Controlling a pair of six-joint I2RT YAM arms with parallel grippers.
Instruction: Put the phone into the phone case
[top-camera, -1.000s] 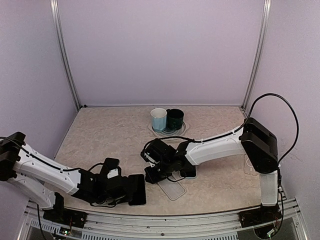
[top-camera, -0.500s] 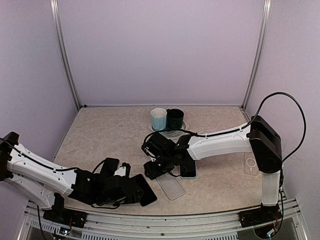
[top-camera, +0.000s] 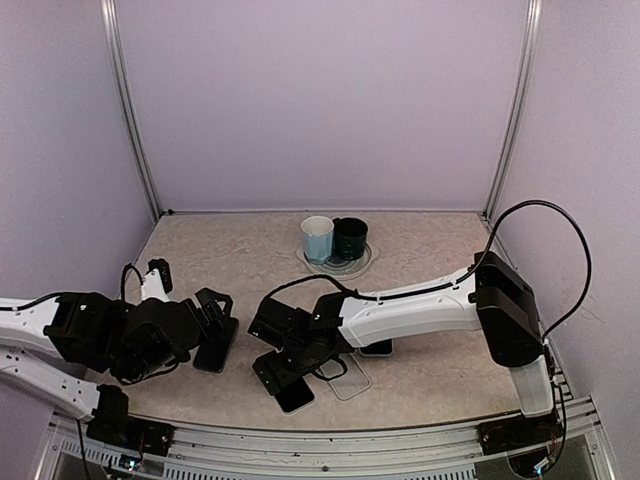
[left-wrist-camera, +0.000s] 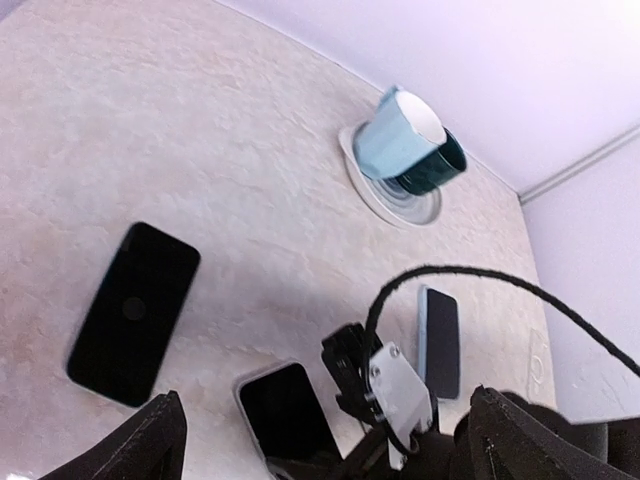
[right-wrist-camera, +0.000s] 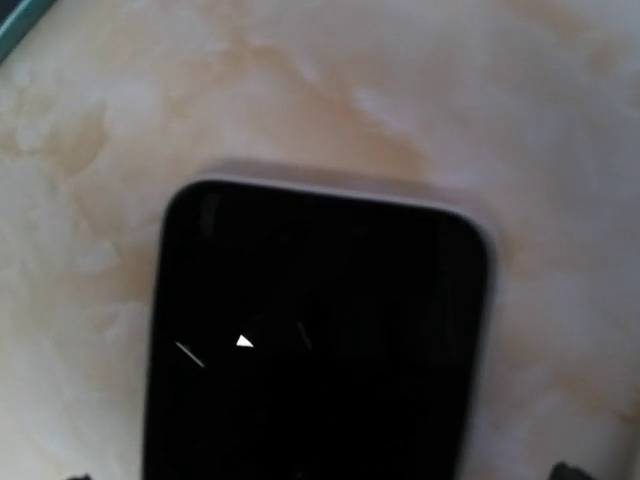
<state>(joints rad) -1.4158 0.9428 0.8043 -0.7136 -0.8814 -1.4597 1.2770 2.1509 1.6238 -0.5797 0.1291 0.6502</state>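
Top view: beige marbled desk, lilac walls. L arm reaches in from the left side; L jaws spread wide, nothing btwn them, tips high above a black phone lying flat. R arm stretches across from the right, R jaws pointing down over the phone, which lies flat near the front edge of the desk. Clear phone case lies just right of that phone, empty, so phone is beside the case, not in it. A third phone sits partly under the R arm, just behind the case. At the back: light-blue cup and dark-green cup touching side by side on a clear saucer. Left wrist view: L jaws released, tips at the two bottom corners w/ a phone and the R jaws in view btwn. Black phone lies at left, well apart from the pale-rimmed phone at bottom centre; R jaws' black-and-white hardware stands right next to that one, a black cable arcing off it. Third phone is further right, pale edge showing. Cups and saucer at top. Case not visible here. Right wrist view: blurry close-up straight down on the phone, dark screen up, pale rim round its top edge, flat on the desk. R jaws released: only the tips show at the bottom corners, wide apart, not touching the phone. A teal edge cuts the top-left corner; can't tell what it is.
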